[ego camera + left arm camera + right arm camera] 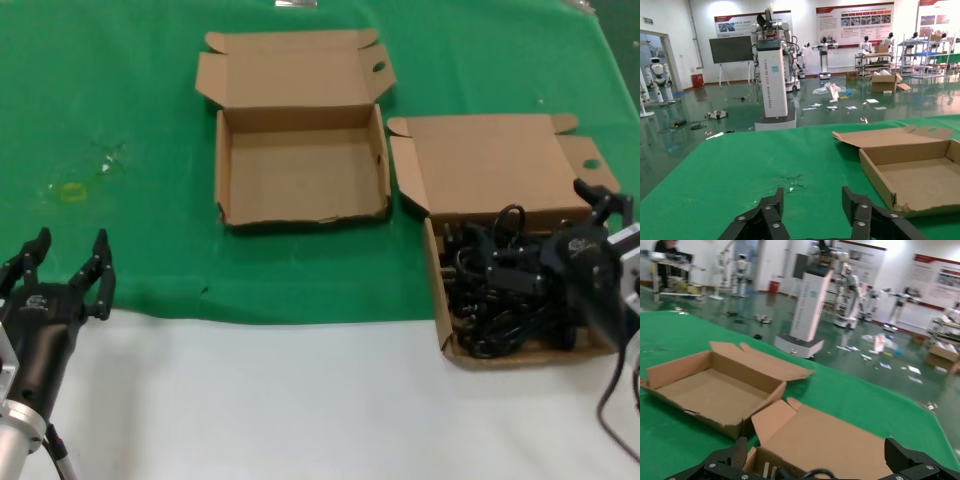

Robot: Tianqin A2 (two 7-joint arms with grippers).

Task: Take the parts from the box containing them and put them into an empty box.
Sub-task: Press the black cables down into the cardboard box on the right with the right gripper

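- Right end effector (592, 222), fingers spread wide and holding nothing, sits over the power cords (505, 285) in the lower-right full box (446, 330).
- We judge pickup underway; next, close on a cord.
- Empty box (225, 180) waits upper centre; left end effector (68, 262) is half open and closing, lower left.

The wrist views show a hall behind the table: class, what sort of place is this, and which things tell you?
Probably a robotics lab or showroom: white humanoid robots stand on a glossy green floor, red-banded display boards line the wall, and a green cloth-covered table holds brown cardboard boxes.
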